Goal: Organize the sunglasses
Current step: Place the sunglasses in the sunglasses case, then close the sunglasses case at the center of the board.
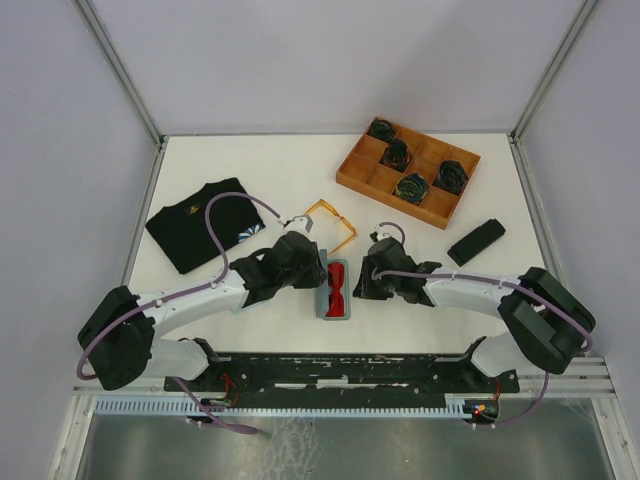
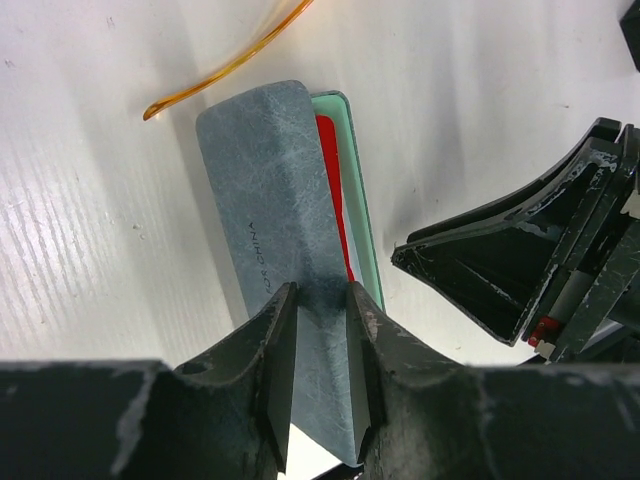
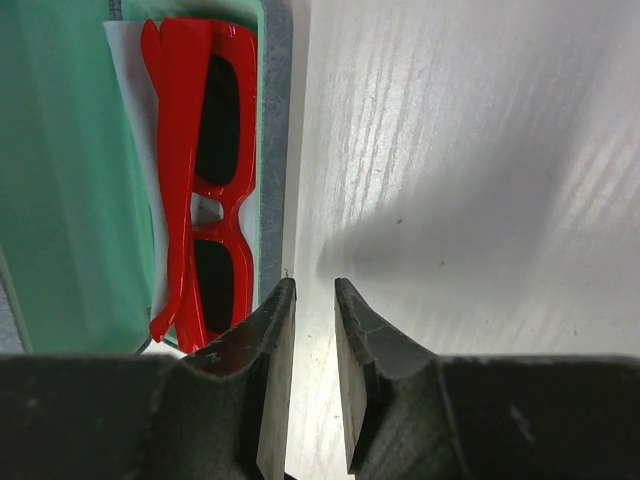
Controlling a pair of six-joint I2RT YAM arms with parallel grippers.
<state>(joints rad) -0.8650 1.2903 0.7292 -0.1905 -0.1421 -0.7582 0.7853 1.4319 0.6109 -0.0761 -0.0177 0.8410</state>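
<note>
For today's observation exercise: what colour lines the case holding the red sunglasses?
Mint green lining, best seen from the right wrist view.

Red sunglasses (image 3: pixel 195 170): glossy plastic. Case (image 2: pixel 270 230): matt grey-blue shell, leather-like creasing (lining smooth, green). Surface (image 3: pixel 450 150): white, matt, faintly grained. Left claw (image 2: pixel 320 295): black, matt, scuffed.

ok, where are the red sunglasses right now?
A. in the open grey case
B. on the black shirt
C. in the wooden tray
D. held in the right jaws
A: the red sunglasses lie folded on the green lining of the open case, with no jaws on them.
</note>
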